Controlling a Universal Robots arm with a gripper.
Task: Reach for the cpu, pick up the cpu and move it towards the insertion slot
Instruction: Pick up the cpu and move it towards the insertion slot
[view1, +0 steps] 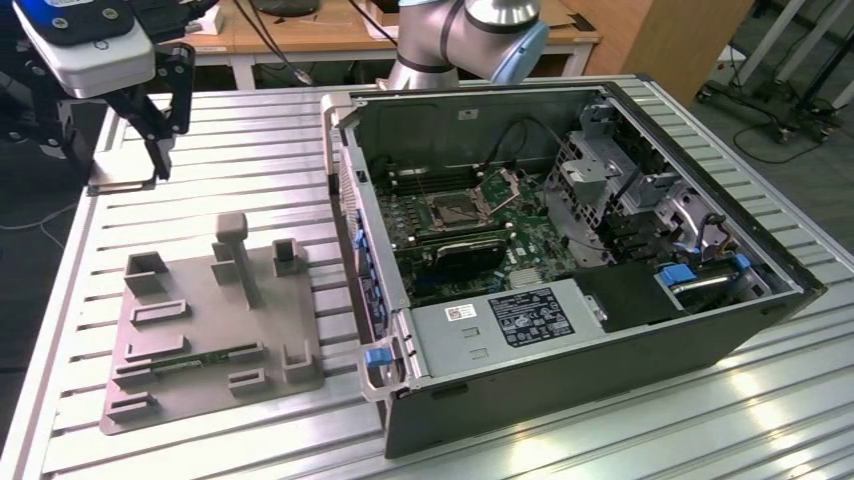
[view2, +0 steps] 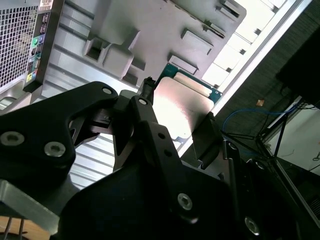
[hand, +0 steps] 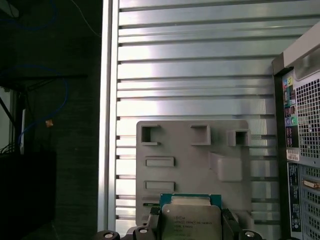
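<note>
**A:** How far along are you?

**B:** I judge the reach and the pick-up done. My gripper (view1: 163, 140) is clamped on the cpu (hand: 190, 220), with a finger (hand: 227, 221) against each of two opposite edges. In the first wrist view the chip hangs clear above the grey holder plate (hand: 192, 155), touching nothing but me.

**A:** And the carry?

**B:** Mostly ahead of me, I'd say. In the exterior view I'm high over the surface (view1: 254, 130), well apart from the open computer case (view1: 561, 390), out past its wall with the blue latches. The insertion slot (view1: 447, 212) sits inside that case, near the middle of the board, with its metal frame and dark centre showing. The cpu is nowhere near it yet.

**A:** What's on the count?

**B:** One cpu, in my grip. One insertion slot in the case. One case, lying open side up. One holder plate beside the case. One gripper, mine.

**A:** Anything unclear?

**B:** Whether the slot's lever is up or down; I can't tell.
</note>
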